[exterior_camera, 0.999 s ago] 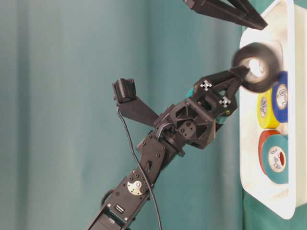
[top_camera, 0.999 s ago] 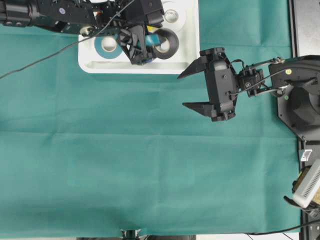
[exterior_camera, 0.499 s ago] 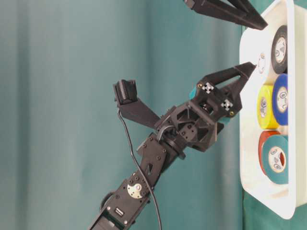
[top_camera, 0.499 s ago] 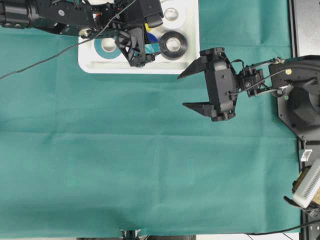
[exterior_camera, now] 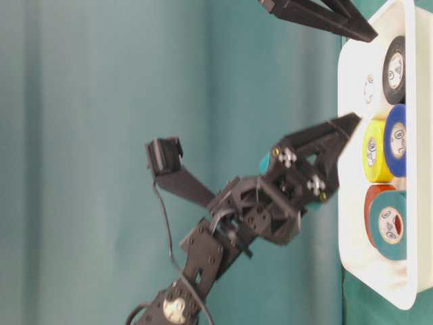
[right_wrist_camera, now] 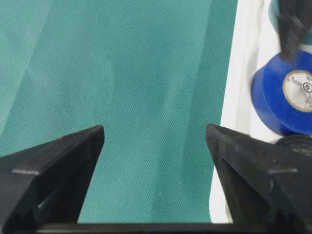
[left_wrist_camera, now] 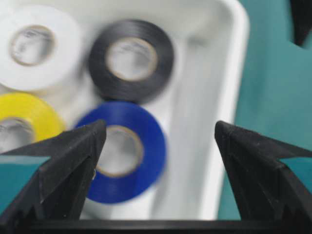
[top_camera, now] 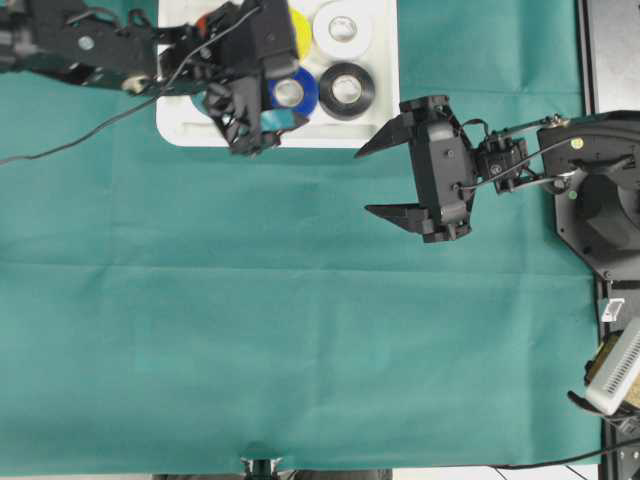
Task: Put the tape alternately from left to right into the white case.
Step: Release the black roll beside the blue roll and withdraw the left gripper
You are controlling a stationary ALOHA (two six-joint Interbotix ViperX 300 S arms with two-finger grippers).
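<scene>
The white case [top_camera: 383, 125] lies at the table's far edge. In it lie flat a black tape [top_camera: 347, 90], a blue tape [top_camera: 291, 93], a white tape [top_camera: 345, 28] and a yellow tape [top_camera: 299, 36]; the table-level view also shows a teal tape [exterior_camera: 389, 227] beside a red one [exterior_camera: 371, 200]. My left gripper [top_camera: 252, 135] hangs open and empty over the case, left of the blue tape [left_wrist_camera: 122, 151]. My right gripper [top_camera: 363, 182] hovers open and empty over the cloth just outside the case's right corner [right_wrist_camera: 233, 97].
A green cloth [top_camera: 300, 330] covers the table. A black cable [top_camera: 90, 122] trails from the left arm across the cloth's far left. The right arm's base [top_camera: 600, 200] and some equipment [top_camera: 615, 370] stand along the right edge.
The left gripper opened and let go of the black tape, which now lies flat in the case. The gripper then drew back to the left and toward the near rim. The right arm stayed still.
</scene>
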